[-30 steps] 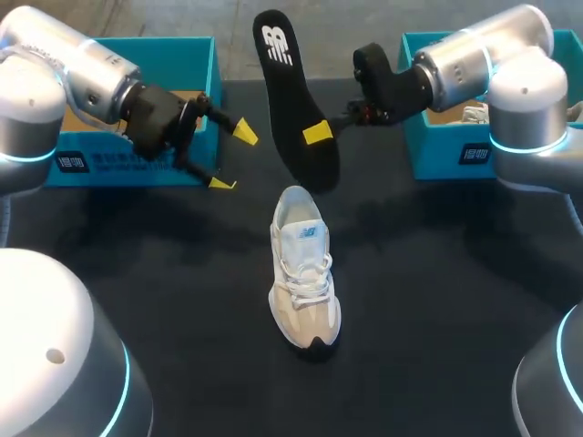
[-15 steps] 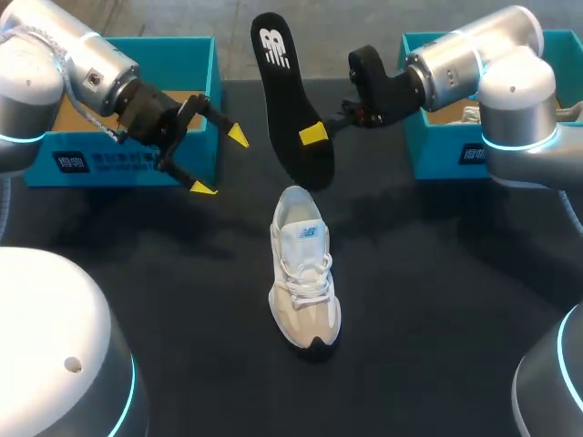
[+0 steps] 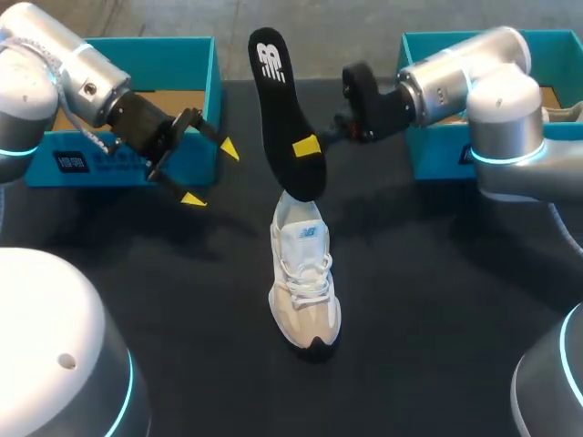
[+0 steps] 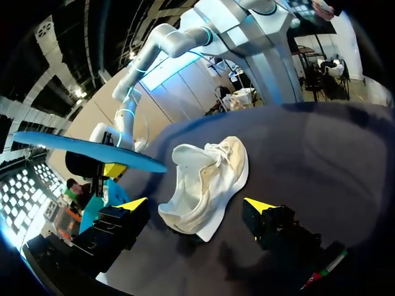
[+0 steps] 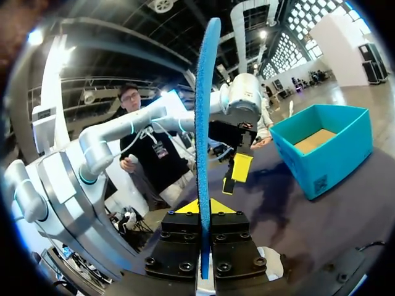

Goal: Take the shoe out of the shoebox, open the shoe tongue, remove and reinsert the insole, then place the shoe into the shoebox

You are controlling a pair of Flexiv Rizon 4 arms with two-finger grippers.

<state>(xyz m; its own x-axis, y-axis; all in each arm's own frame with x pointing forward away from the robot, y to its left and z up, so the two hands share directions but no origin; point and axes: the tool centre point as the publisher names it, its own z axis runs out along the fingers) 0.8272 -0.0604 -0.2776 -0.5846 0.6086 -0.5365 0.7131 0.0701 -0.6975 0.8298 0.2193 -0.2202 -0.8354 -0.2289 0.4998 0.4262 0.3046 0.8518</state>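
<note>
Shoe [image 3: 305,273] lies lengthwise, toe nearest, insole [image 3: 284,109] beyond.

The black table [image 3: 437,273] bears a white shoe [image 3: 305,278] at its middle, a teal left shoebox [image 3: 173,59] and right shoebox [image 3: 437,159] at the far edge

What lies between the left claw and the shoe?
Nothing: the head view shows only bare table between the left claw and the shoe.

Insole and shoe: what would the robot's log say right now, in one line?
right gripper: shut on insole | insole: tilted, lower end over heel of shoe | left gripper: open, empty | shoe: upright on table
</note>
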